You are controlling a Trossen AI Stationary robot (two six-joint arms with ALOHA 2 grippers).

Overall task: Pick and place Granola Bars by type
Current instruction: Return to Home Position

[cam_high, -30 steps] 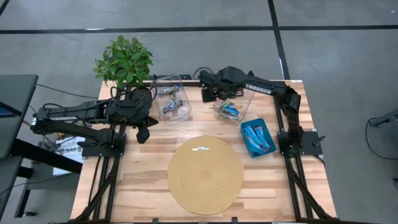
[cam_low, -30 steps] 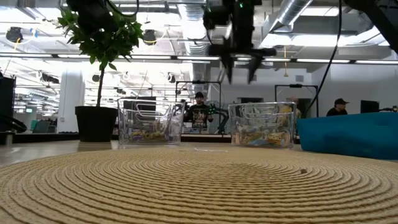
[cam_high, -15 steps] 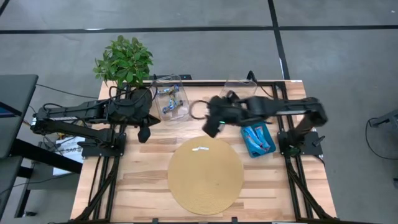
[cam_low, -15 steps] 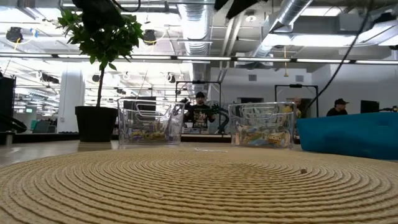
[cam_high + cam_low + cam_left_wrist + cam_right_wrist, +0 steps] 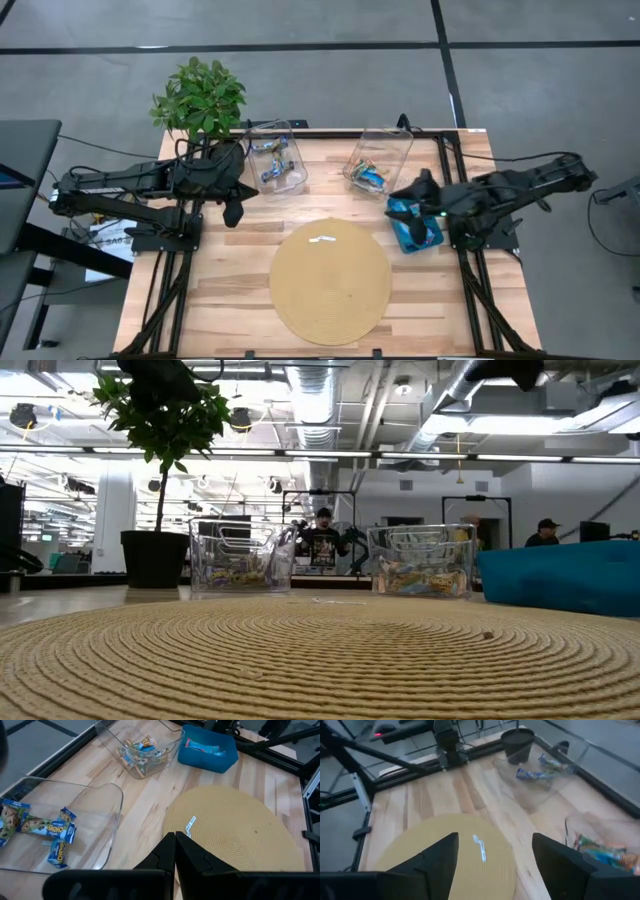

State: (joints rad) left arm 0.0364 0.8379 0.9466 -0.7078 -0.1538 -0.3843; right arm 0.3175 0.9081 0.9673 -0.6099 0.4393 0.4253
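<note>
Locate the right gripper point(image 5: 405, 192) at the table's right edge, fingers spread wide and gripping nothing, above the far end of the teal tray point(image 5: 397, 233). Treat the blue Granola Bars point(image 5: 416, 222) in that tray as its closest pick: just below and nearward, long axes running from far edge toward near edge. Note other bars in both clear bins point(image 5: 392, 142) along the far edge. Leave the left gripper point(image 5: 232, 213), clenched on nothing, near the left edge.

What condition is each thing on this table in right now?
left pincer: shut, empty, beside the left bin.
right pincer: open, empty, above the tray.
left bin: holds bars.
right bin: holds bars.
tray: holds blue bars.
mat: bare but for a white scrap.
plant: upright.
</note>
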